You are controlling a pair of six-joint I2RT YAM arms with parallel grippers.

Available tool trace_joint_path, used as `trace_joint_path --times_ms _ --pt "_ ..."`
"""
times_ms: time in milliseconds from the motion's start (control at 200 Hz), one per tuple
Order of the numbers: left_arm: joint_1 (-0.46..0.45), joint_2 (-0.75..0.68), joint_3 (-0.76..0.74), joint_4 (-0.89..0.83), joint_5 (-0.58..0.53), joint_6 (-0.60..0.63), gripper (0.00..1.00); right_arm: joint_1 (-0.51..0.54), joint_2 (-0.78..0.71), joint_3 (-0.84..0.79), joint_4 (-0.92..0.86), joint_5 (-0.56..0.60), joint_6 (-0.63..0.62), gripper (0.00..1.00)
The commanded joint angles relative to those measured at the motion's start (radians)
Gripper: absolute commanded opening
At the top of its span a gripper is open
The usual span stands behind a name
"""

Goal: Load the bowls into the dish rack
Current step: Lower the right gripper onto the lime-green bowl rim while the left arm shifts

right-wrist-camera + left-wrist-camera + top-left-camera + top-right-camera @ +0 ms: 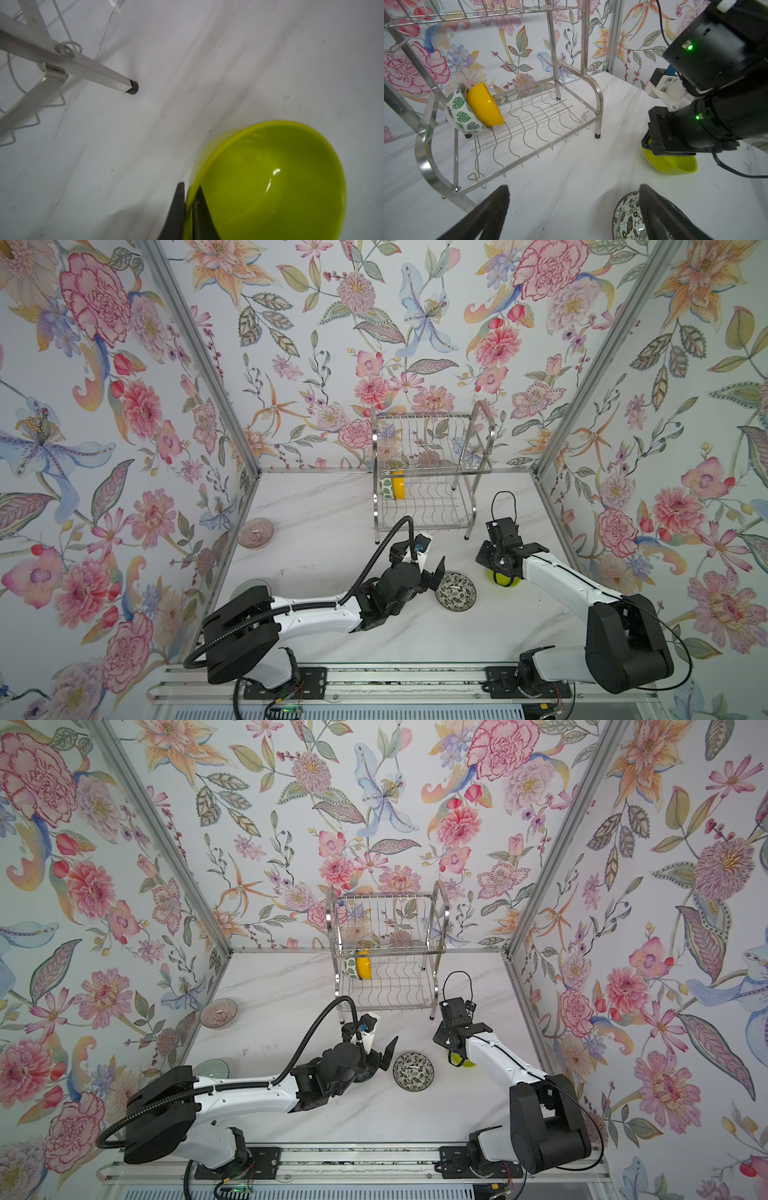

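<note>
Flowered wallpaper (291,344) is wrapping three sides of the booth, and a white, marble-veined surface (332,506) is lying smooth and slightly smudged beneath everything. At the back the dish rack (598,122) is standing upright, shiny steel with arched tube ends and wavy wire slots on its lower shelf. Two bowls are leaning on edge at one end of that lower shelf, touching each other: a white bowl printed with green leaves (462,116) and a glossy orange-yellow bowl (483,106) nested against it.

Near the rack's front foot the right gripper (190,187) is pinching the thin rim of a lime green bowl (270,176), one dark finger outside the wall and one inside, the jaws nearly together. I cannot tell whether this translucent, rounded bowl is resting on the surface or just off it.

The left gripper (574,187) is hovering with its jaws spread wide and holding nothing, just beside a black-and-white floral bowl (456,591) sitting upright. A pink ribbed glass bowl (255,533) is sitting by the left wall, and a pale green bowl (212,1067) is showing partly behind the left arm.
</note>
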Motion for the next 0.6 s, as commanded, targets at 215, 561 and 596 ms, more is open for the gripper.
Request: trace_joint_path --times_ms 215,561,596 --pt "0.060 -0.014 -0.038 0.011 0.100 -0.106 0.99 0.024 0.106 0.074 0.003 -0.095 -0.069 0.11" --pt "0.061 0.029 -0.063 0.095 0.184 -0.140 0.99 0.033 0.151 0.094 -0.003 -0.152 -0.097 0.27" --pt "0.060 0.032 -0.063 0.099 0.195 -0.141 0.99 0.033 0.151 0.094 -0.003 -0.157 -0.099 0.30"
